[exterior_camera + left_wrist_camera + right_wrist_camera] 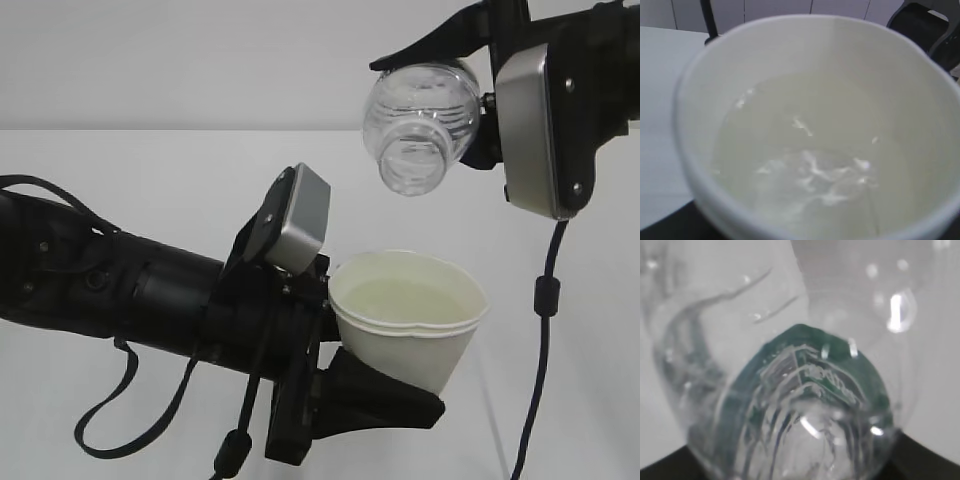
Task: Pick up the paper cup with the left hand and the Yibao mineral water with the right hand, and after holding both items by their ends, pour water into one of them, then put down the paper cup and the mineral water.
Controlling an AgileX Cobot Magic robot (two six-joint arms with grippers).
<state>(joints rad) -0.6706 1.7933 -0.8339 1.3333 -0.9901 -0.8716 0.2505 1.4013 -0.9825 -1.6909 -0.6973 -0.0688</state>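
Observation:
The white paper cup (pixel 408 325) is held upright above the table, with my left gripper (pixel 365 348) shut on its lower part from the left. Pale water fills much of the cup (pixel 805 50), which takes up most of the left wrist view and hides the jaws. Above it, the clear Yibao mineral water (pixel 420 105) is tipped over, its open mouth pointing down toward the cup. My right gripper (pixel 452 100) is shut on its rear end. No stream shows between them. The green label (pixel 805 365) shows close up in the right wrist view.
A white table lies below both arms. A black cable (pixel 545 300) hangs from the right arm, and a cable loop (pixel 120 425) droops under the left arm. A dark chair (pixel 925 25) stands beyond the table.

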